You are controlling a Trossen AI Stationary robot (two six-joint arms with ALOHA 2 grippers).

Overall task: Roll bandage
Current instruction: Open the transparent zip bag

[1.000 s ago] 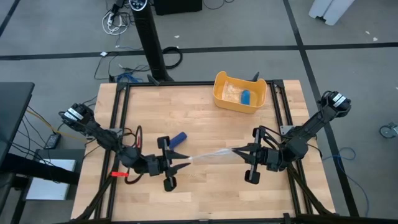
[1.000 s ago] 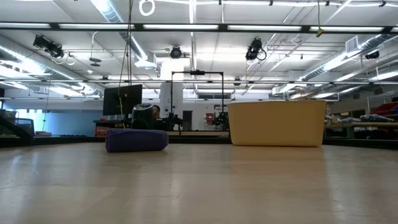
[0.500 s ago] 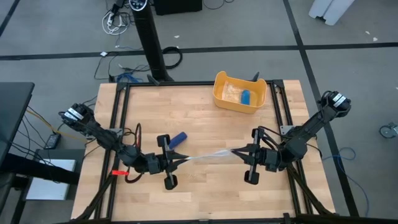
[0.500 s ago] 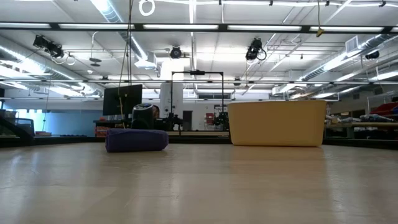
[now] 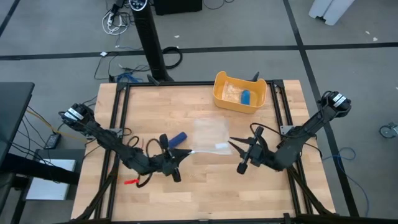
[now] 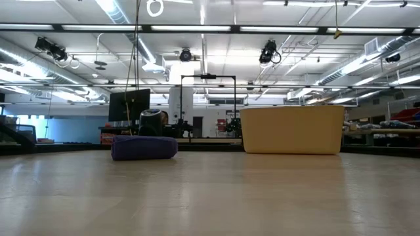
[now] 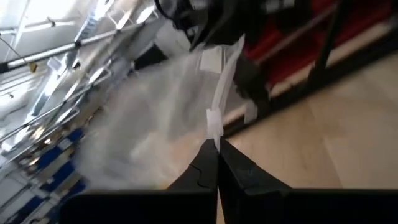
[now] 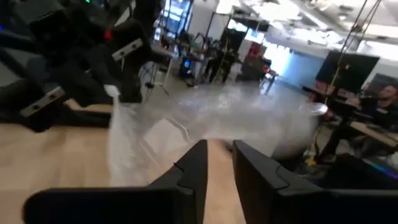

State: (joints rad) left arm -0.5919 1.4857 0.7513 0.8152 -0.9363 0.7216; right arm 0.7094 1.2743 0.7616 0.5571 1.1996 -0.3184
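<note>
High view: left gripper (image 5: 179, 156) pinched on clear wrapper (image 5: 208, 134) edge; right gripper (image 5: 234, 144) parted, just beside wrapper; bandage (image 5: 178, 138) rolled, lying near left gripper.

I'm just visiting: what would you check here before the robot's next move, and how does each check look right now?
1. Left gripper pinching the clear plastic wrapper: ok, fingers shut on its edge.
2. Right gripper free of the wrapper: ok, fingers open.
3. Bandage out on the table: ok, a blue roll beside the left gripper.
4. Bandage unrolled flat: not ok.
5. Yellow tub away from both arms: ok.
</note>
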